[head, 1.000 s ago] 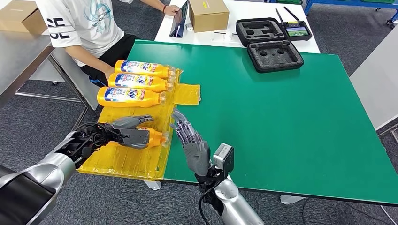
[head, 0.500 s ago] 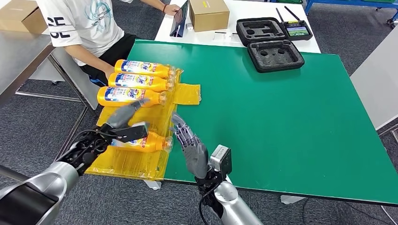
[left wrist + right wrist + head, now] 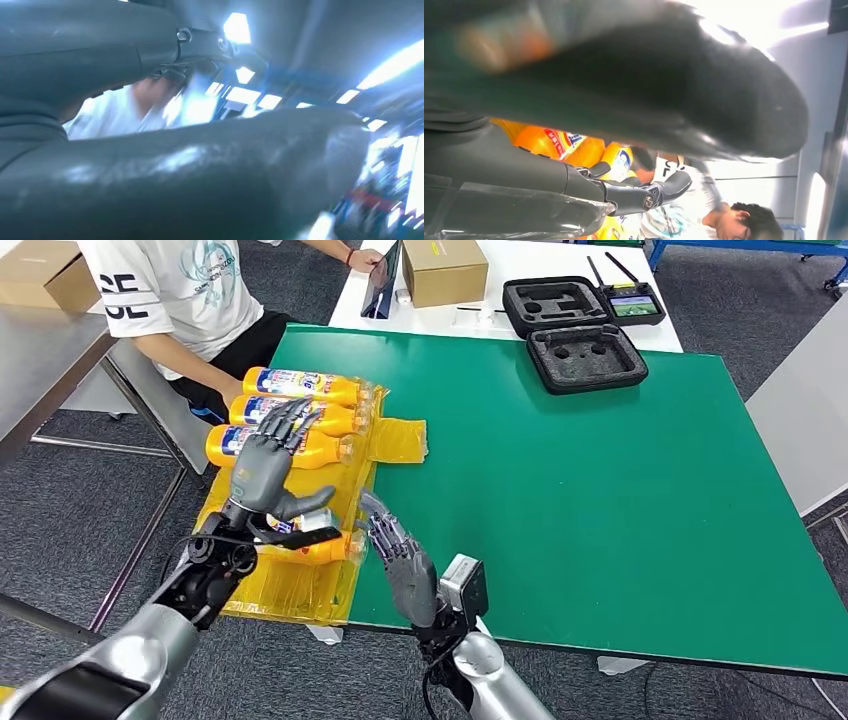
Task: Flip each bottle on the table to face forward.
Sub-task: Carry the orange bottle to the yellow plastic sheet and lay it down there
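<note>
Four orange bottles lie on their sides on a yellow plastic sheet [image 3: 395,440] at the left edge of the green table [image 3: 600,490]. Far bottle [image 3: 305,386], second bottle [image 3: 335,418] and third bottle [image 3: 320,450] sit in a row, side by side, blue-white-red labels up, clear caps pointing right. Near bottle [image 3: 318,545] lies apart from that row, closer to the robot, same orange body, cap end right, a strip of red and white label showing; rest hidden behind the left hand.

Left hand [image 3: 265,465] is raised above the near bottle, fingers spread and pointing away over the row, thumb out to the right, grasping nothing. Right hand [image 3: 400,555] is just right of the near bottle's cap at the sheet's edge, fingers extended and apart, holding nothing; contact with cap can't be told.

Person [image 3: 170,290] in a white shirt sits at the far left corner. Black foam cases [image 3: 585,358] and cardboard box [image 3: 445,270] further back
</note>
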